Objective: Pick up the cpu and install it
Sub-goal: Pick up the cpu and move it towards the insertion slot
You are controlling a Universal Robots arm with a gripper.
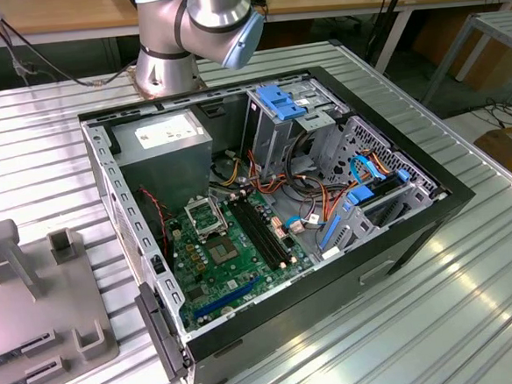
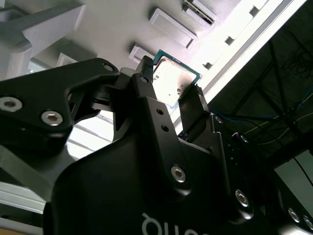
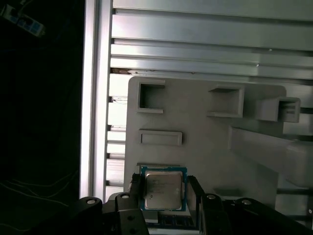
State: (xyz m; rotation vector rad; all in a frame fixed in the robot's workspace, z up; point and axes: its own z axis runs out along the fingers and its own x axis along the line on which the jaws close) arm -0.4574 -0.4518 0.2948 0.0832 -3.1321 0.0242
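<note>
The cpu (image 3: pixel 164 190), a small square chip with a silvery face and a green rim, sits between my gripper's (image 3: pixel 165 195) two black fingers, well above a grey fixture plate (image 3: pixel 205 142). In the second wrist view the cpu (image 2: pixel 172 78) is also flanked by the gripper (image 2: pixel 170 84), with a fingertip against each of two opposite edges. The chip hangs clear of the plate. In the exterior view the open computer case (image 1: pixel 417 233) shows the motherboard (image 1: pixel 235 264) with its metal-framed socket (image 1: pixel 207 217).
The grey fixture plate (image 1: pixel 35 304) with upright posts lies at the exterior view's left, beside the case on a ribbed metal table (image 1: pixel 441 320). The arm's base (image 1: pixel 168 66) stands behind the case. Cables, drive cages and blue clips crowd the case's far side.
</note>
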